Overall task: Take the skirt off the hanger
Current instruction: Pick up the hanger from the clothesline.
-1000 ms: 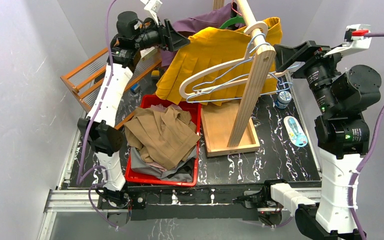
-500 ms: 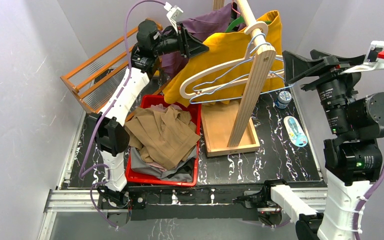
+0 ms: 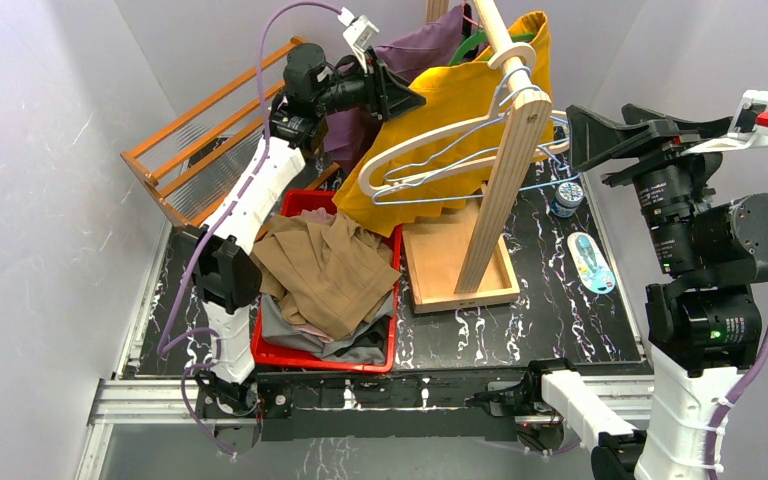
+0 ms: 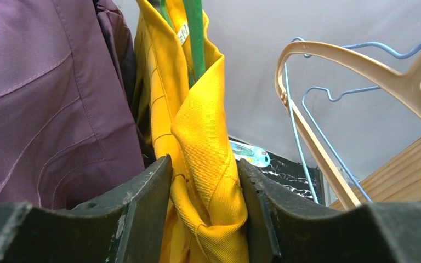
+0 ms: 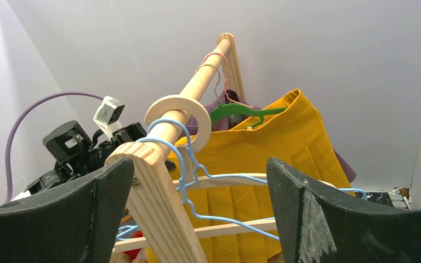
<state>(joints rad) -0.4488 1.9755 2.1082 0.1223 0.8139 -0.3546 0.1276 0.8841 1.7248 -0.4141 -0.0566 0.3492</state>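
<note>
A mustard-yellow skirt [image 3: 440, 90] hangs on a green hanger [image 3: 465, 45] from the wooden rail [image 3: 495, 35]. My left gripper [image 3: 400, 95] is up at the skirt's left edge, shut on a bunched fold of it. In the left wrist view the yellow skirt [image 4: 203, 131] fills the gap of that left gripper [image 4: 204, 161], touching both fingers, and the green hanger [image 4: 196, 38] rises above. My right gripper [image 3: 585, 140] hovers open to the right of the rail's end, holding nothing. The right wrist view shows this right gripper [image 5: 200, 164] wide apart, with the skirt [image 5: 274, 142] behind the rail post.
A purple garment [image 3: 410, 50] hangs behind the skirt. A cream hanger [image 3: 410, 150] and a blue wire hanger [image 3: 480, 190] hang bare at the rail's near end. The rack's post [image 3: 505, 190] stands in a wooden tray [image 3: 440, 265]. A red bin [image 3: 295, 350] holds folded clothes. A slatted crate [image 3: 190, 150] lies at left.
My left gripper has moved right and slightly down along the skirt's edge and closed on it, drawing the fabric in. The right arm rose and pulled back to the right, then held still.
</note>
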